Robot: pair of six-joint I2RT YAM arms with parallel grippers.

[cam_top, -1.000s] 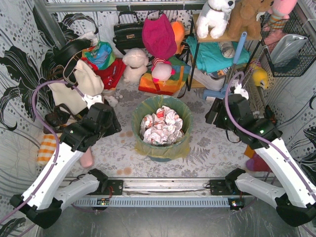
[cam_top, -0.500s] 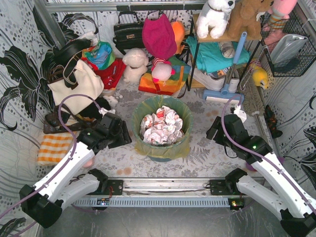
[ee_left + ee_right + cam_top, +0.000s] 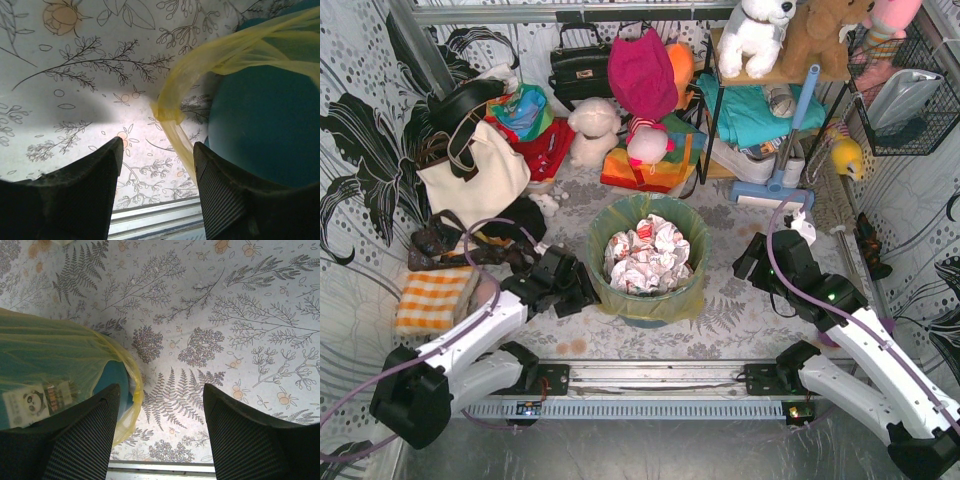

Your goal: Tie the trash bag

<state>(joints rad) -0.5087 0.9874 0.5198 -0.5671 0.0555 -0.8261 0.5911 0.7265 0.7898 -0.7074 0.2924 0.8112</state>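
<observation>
Overhead view: the thin translucent yellow plastic trash bag (image 3: 680, 298) lines a teal round bin (image 3: 645, 321) that stands upright at the middle of the floral-print table cover (image 3: 740, 320). The bag's mouth is open and its edge is folded down over the outside of the bin rim. Crumpled white paper (image 3: 645, 255) fills the bag.

The left gripper (image 3: 584, 293) lies low on the left side of the bin, just beside its wall. The right gripper (image 3: 744, 264) is near the bin's right side, apart from it. A cream tote bag with dark straps (image 3: 475, 175) rests well apart, at the far left.

Left wrist view: the left gripper (image 3: 157, 146) has its 2 fingers (image 3: 95, 175) spread wide, with nothing clamped. A loose strip of the trash bag (image 3: 240, 50) hangs from the rim of the bin (image 3: 260, 125), bends at a fold and runs down between the fingers, close to the one on the bin's side; contact cannot be judged.

Right wrist view: the right gripper (image 3: 161, 390) is likewise spread wide and grips nothing. The overhang of the trash bag (image 3: 55, 347) drapes over the bin (image 3: 112, 382), its loose edge just beside 1 of the fingers (image 3: 85, 435). A small panda-printed label (image 3: 25, 405) shows through the plastic.
</observation>
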